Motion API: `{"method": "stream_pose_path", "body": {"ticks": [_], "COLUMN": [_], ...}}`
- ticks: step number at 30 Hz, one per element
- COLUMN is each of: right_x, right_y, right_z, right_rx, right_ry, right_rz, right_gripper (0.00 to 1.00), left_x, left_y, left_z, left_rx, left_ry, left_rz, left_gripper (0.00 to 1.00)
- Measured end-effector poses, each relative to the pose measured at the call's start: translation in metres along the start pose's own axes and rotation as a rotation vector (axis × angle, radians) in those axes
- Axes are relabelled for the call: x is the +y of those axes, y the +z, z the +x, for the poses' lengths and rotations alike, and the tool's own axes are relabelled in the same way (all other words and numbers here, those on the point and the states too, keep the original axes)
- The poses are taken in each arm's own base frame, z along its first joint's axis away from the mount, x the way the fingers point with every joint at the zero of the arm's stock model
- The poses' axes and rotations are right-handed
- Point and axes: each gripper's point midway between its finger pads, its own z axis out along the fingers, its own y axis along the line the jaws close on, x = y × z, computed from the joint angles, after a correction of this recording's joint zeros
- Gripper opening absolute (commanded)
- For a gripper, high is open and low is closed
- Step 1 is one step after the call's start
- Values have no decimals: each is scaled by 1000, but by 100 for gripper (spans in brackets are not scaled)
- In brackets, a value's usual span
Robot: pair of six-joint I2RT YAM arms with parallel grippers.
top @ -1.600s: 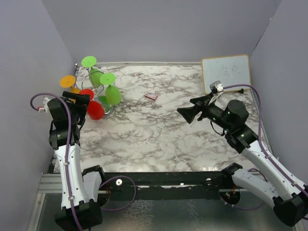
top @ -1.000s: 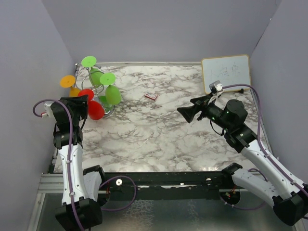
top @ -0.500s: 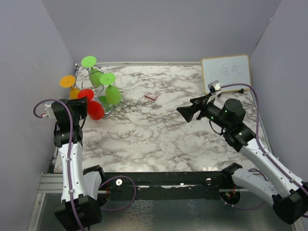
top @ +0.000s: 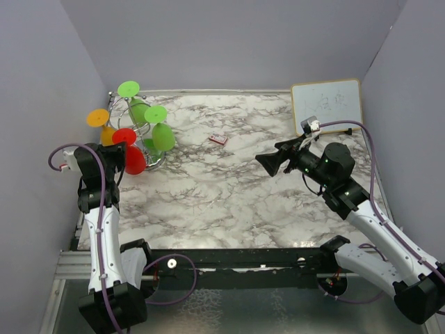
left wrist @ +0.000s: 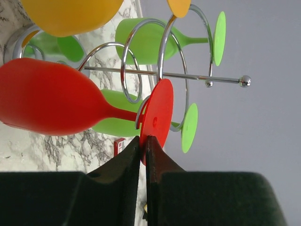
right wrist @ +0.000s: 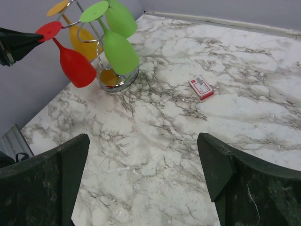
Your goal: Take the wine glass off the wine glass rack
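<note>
Red marks the glass in play: the red wine glass [left wrist: 51, 99] hangs by its stem in a curled loop of the wine glass rack [left wrist: 188, 76], which stands in the far left corner of the worktop [top: 229, 202]. The left fingers [left wrist: 120, 162] stood short of it a second and a half ago. They have since come in and are now clenched on the lower rim of its round foot, with only the thin disc between them. In the last half second the bowl has swung a little toward that arm, so I judge the grip sound and the pull just begun. The stem is still inside the loop, so the glass is not yet off. Room is tight here: the left wall [top: 42, 83] is close behind the arm, and an orange glass [top: 97, 117] and green glasses [top: 164, 136] hang just beside the red one. Rightward lies bare marble with one small red-and-white packet [top: 218, 139], the likelier way out. Farther right, the right fingers [right wrist: 47, 179] hover released and spread wide, well apart from the rack, with a white board [top: 327, 104] in the far right corner.
</note>
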Motion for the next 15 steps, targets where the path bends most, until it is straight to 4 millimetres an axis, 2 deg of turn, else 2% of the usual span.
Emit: {"method": "stream_pose_path", "body": {"ticks": [15], "right_x": [0], "right_y": [0], "right_z": [0], "right_rx": [0], "right_ry": [0], "right_rz": [1], "right_gripper": [100], "left_x": [-8], "left_y": [-7], "left_z": [-1], "left_rx": [-7], "left_ry": [-29], "left_rz": [32], "left_gripper": [0]}}
